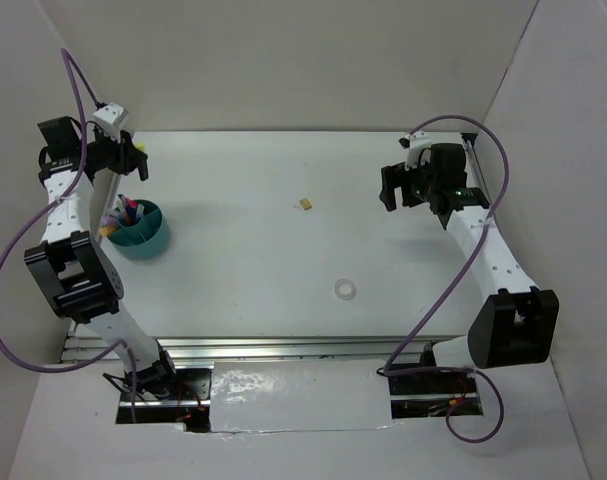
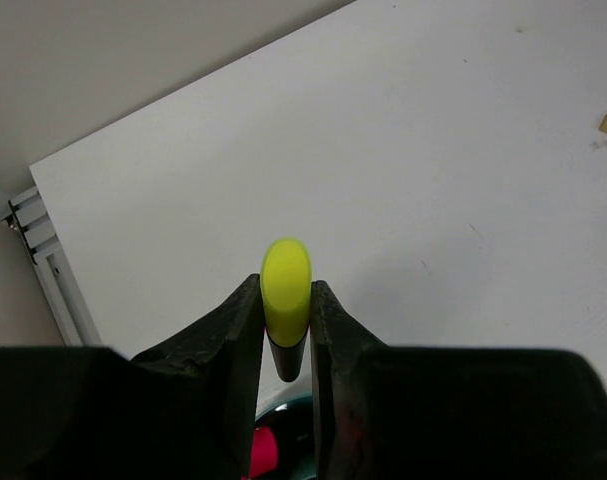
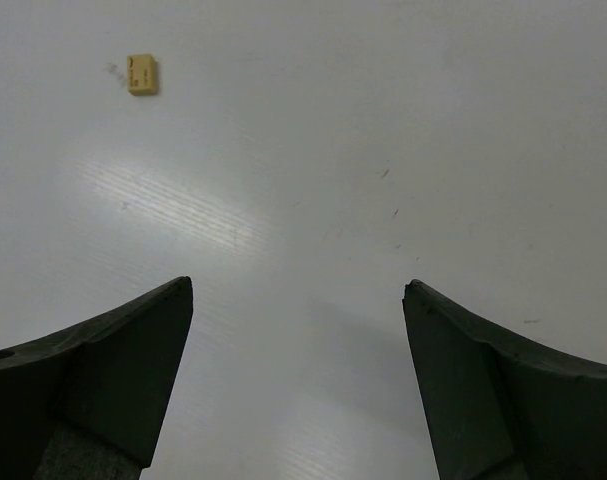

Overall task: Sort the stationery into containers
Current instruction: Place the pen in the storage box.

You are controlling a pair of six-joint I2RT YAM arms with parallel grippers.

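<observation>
**Figure.** Sorting stationery, with one marker over the cup.

The left gripper [image 2: 285,292] is clamped on a black-and-yellow marker [image 2: 286,272]. It holds the marker upright, yellow end toward the wrist camera. This vertical grip probably lets the marker drop end-first into the container.

Directly beneath stands the teal cup [image 1: 151,246], at the left of the table [image 1: 253,265]. It already holds several pens and markers [image 1: 124,211], which lean against its wall. The marker's lower end is not yet inside the rim.

The right gripper [image 3: 298,292] is spread wide and grasps nothing. It hangs over bare table at the far right. The tan eraser [image 3: 142,74] lies ahead of it, well apart, so it is a likely next target.

The clear tape ring [image 1: 345,290] lies loose nearer the arm bases, apart from both grippers. The eraser and the ring are not yet sorted, and no second container is in view.
</observation>
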